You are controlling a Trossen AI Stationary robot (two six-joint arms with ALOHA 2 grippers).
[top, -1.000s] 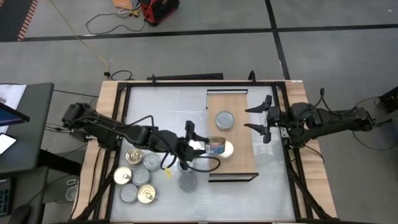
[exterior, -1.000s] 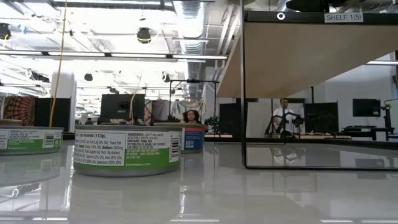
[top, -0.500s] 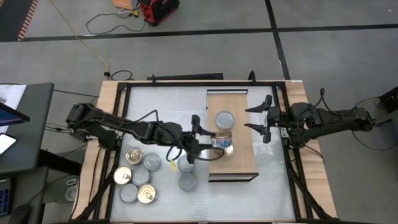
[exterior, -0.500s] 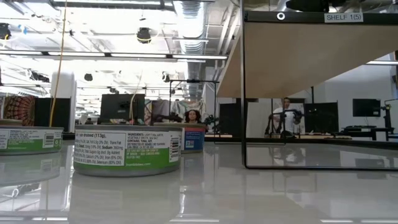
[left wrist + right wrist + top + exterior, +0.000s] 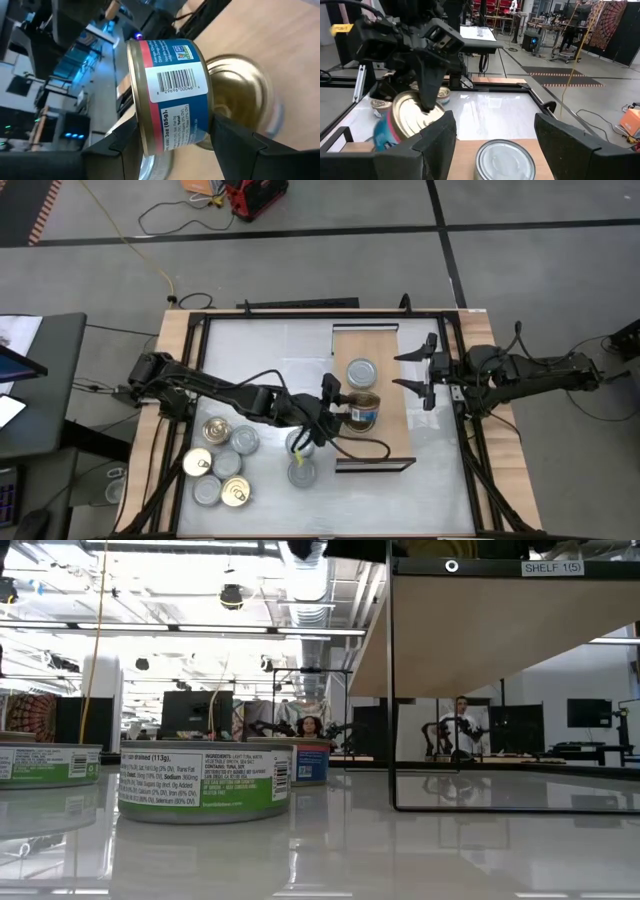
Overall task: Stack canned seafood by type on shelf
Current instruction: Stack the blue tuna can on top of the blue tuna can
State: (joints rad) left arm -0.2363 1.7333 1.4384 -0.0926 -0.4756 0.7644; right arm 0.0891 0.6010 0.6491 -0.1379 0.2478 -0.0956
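In the high view my left gripper [image 5: 352, 410] reaches from the table's left over the light-wood shelf [image 5: 385, 340], shut on a blue-and-red-labelled tin [image 5: 170, 95]. The tin hangs just above a gold-lidded tin [image 5: 240, 90] that stands on the shelf board. A silver-lidded tin [image 5: 360, 372] stands on the shelf farther back. My right gripper [image 5: 413, 370] waits open at the shelf's right edge, its fingers level and apart from that tin [image 5: 502, 160]. My left gripper pinches the tin by its two flat ends, one finger [image 5: 427, 95] across the gold lid [image 5: 410, 117], the other on the bottom end [image 5: 206, 127]. The fingers come from the table's left, slanting slightly down. The tin is tipped on its side, clear of the shelf.
Several more tins, gold-lidded [image 5: 197, 463] and silver-lidded [image 5: 243, 442], cluster on the white tabletop [image 5: 270, 360] at the near left; two [image 5: 302, 473] lie closer to the shelf. A yellow tag dangles below the left arm. The low view shows green-labelled tins [image 5: 205, 780] and the shelf's dark frame [image 5: 390, 690].
My left gripper has carried the tin toward the table's right edge, from the shelf's left rim to over the gold-lidded tin, sinking a little. The wrist has rolled and the tin has tipped with it. The hold has stayed shut on the tin.
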